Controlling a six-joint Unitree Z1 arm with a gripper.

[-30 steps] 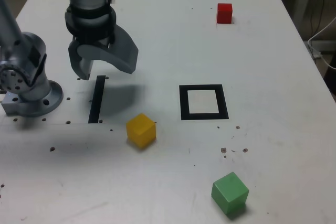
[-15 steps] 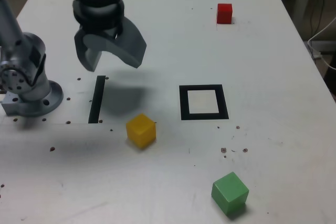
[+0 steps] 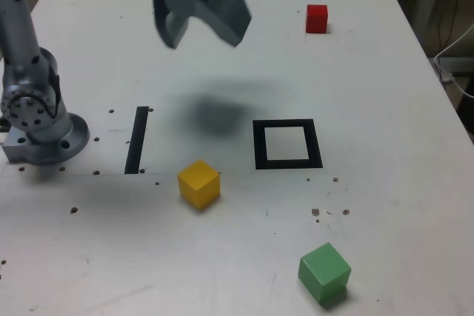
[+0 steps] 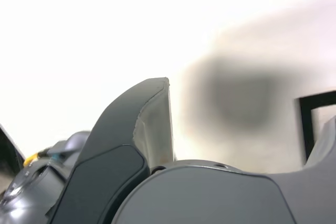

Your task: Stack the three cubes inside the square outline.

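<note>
The tool (image 3: 198,31) hangs above the far part of the white counter (image 3: 385,183), toward the middle in the exterior view, with both jaws spread apart and nothing between them; it is released and holds no cube. Its blurred shadow falls on the counter just to the exterior view's left of the square outline (image 3: 287,144). The square outline, a thick black frame with a white centre, lies flat near the middle of the counter and contains nothing. The red cube (image 3: 317,18) sits at the far side, toward the exterior view's right, well apart from the outline. The yellow cube (image 3: 198,183) rests nearer the camera, to the exterior view's left of the outline and just beside the near end of a narrow black strip (image 3: 137,139). The green cube (image 3: 324,272) stands at the near edge of the counter, on the exterior view's right, well apart from the other two. All three cubes are separate and none is stacked. The arm base (image 3: 37,120) is fixed at the exterior view's left edge. In the wrist view one grey finger (image 4: 152,124) of the tool rises in the foreground, and a corner of the black outline (image 4: 315,124) shows beyond it; the rest of that view is overexposed. No writing, label or brand mark can be read on any item
</note>
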